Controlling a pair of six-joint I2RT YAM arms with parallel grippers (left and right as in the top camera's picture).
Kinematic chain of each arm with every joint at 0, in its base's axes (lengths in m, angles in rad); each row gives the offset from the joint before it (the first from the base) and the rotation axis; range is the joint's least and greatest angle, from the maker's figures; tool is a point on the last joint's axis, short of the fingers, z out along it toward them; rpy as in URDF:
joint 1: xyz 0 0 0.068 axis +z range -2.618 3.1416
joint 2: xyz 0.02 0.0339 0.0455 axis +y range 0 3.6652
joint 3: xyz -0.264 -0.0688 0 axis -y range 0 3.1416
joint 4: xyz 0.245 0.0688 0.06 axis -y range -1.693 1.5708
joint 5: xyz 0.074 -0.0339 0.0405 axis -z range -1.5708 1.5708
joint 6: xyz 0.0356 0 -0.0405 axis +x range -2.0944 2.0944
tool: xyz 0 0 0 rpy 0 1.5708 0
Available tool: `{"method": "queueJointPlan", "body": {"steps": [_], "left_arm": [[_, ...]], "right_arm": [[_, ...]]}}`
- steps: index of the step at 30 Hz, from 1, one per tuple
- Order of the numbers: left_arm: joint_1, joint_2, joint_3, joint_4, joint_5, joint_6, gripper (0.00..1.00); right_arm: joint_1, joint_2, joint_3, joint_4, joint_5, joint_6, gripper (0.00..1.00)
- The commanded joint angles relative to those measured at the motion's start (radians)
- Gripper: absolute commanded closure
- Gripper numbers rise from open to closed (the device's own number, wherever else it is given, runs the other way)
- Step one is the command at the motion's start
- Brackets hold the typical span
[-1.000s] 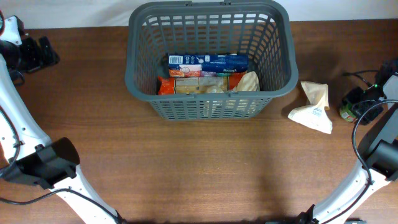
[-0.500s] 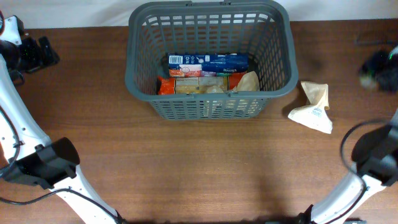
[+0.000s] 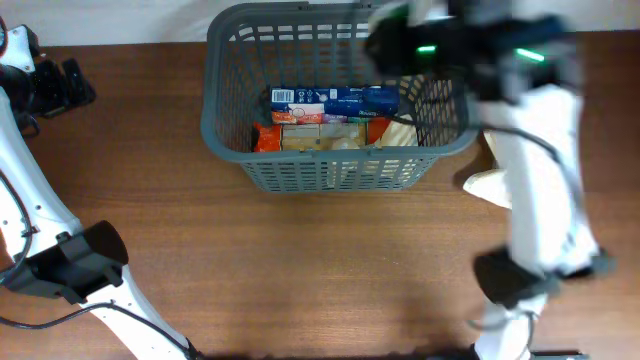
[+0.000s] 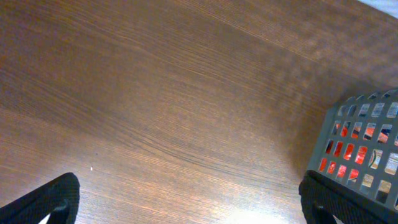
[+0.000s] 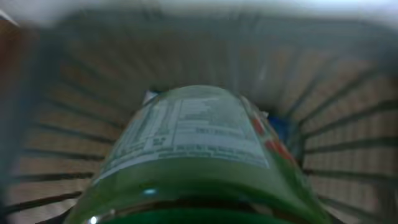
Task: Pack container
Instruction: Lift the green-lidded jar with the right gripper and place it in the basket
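**A:** Overhead: even, diffuse light from above. Table (image 3: 300, 270) mid-bright, no glare. Soft shadow under the container (image 3: 212, 120) on its near side.

**B:** Sharpness?

**A:** Static stuff is crisp. Right arm (image 3: 530, 120) is smeared by motion blur, worst at the top. Two green LEDs (image 3: 427, 50) bloom on it.

**B:** Wrist cams?

**A:** Left wrist: wood grain sharp, pale sheen across the middle, darker next to the container. Left gripper (image 4: 188, 186): fingers (image 4: 43, 202) are black, soft-edged blobs in the bottom corners.

**B:** Right?

**A:** Everything is soft. Bottle (image 5: 193, 143) is too close to focus, label unreadable, small specular dots low on it. Lattice behind is streaky, top edge blown out white.
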Motion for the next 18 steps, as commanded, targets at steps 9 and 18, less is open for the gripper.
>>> {"method": "queueJointPlan", "body": {"steps": [9, 18], "left_arm": [[0.001, 0.002, 0.002, 0.000, 0.008, -0.013, 0.01], [0.001, 0.002, 0.002, 0.000, 0.008, -0.013, 0.01]], "right_arm": [[0.060, 0.409, -0.034, -0.064, 0.055, -0.010, 0.04], [0.045, 0.128, 0.057, -0.127, 0.232, -0.036, 0.01]]}}
